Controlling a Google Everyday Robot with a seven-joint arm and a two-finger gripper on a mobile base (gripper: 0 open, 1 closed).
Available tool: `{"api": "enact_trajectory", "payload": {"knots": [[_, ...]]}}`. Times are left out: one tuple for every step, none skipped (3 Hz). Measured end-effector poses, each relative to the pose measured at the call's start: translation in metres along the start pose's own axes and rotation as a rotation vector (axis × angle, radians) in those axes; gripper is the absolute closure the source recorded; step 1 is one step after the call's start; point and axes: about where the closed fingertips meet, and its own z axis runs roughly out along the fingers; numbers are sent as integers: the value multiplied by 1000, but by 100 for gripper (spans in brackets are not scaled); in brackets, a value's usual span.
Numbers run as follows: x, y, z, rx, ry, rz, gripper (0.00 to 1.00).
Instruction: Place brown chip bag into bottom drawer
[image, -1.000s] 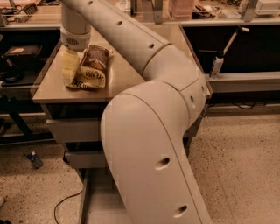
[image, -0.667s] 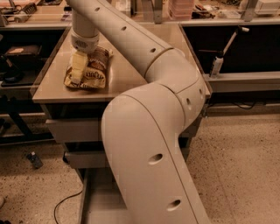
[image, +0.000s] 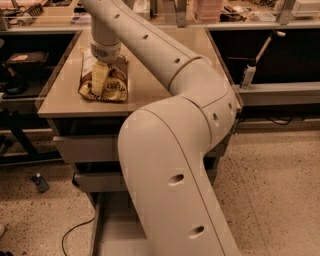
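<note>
The brown chip bag (image: 114, 86) lies flat on the tan surface (image: 150, 85), toward its 9 o'clock side and near the front edge. The big cream arm (image: 170, 150) rises from 6 o'clock of the view, bends at an elbow near the centre, and reaches up to 11 o'clock, where its wrist turns straight down. The bottom drawer (image: 112, 235) stands pulled out at 7 o'clock, below the surface. The gripper (image: 100, 79) points down onto the bag's 9 o'clock half, touching it; whether it is clamped on the bag I cannot tell.
</note>
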Motion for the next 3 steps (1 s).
{"api": "enact_trajectory", "payload": {"knots": [[0,0,0,0,0,0,37],[0,0,0,0,0,0,60],[0,0,0,0,0,0,83]]}}
